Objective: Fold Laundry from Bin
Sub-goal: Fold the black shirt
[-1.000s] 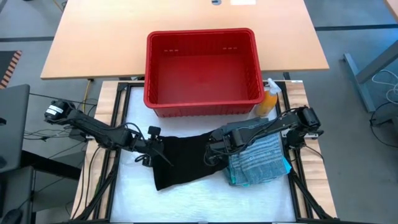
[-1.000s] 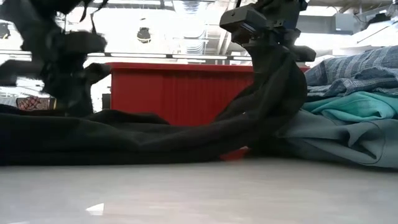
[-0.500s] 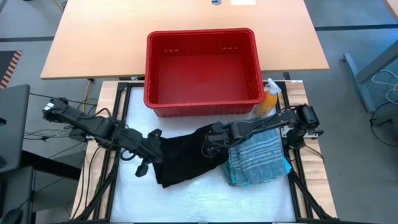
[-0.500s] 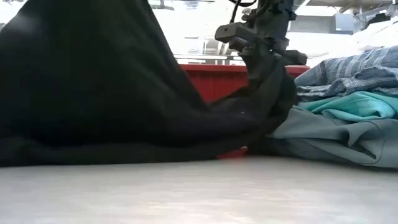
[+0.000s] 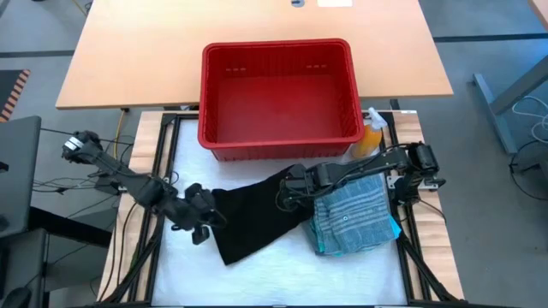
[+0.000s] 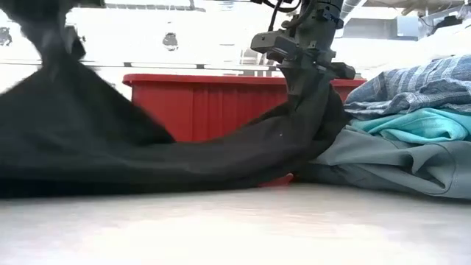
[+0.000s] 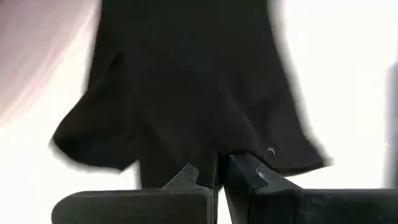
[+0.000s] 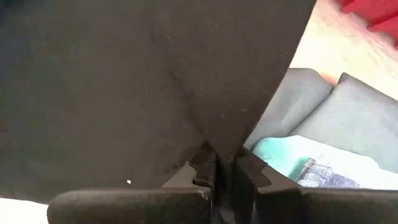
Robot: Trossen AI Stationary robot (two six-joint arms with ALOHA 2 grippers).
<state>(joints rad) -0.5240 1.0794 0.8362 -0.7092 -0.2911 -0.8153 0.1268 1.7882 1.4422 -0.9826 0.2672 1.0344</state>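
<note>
so the left gripper (image 5: 208,214) just swung its pinched edge of the soft black garment (image 5: 257,214) back toward the table's front, right gripper (image 5: 285,195) clamped on the other edge, looks like they're still spreading it, not folding yet.

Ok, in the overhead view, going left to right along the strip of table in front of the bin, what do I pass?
Left end effector → black garment → right end effector → blue-grey striped cloth on the folded pile.
</note>
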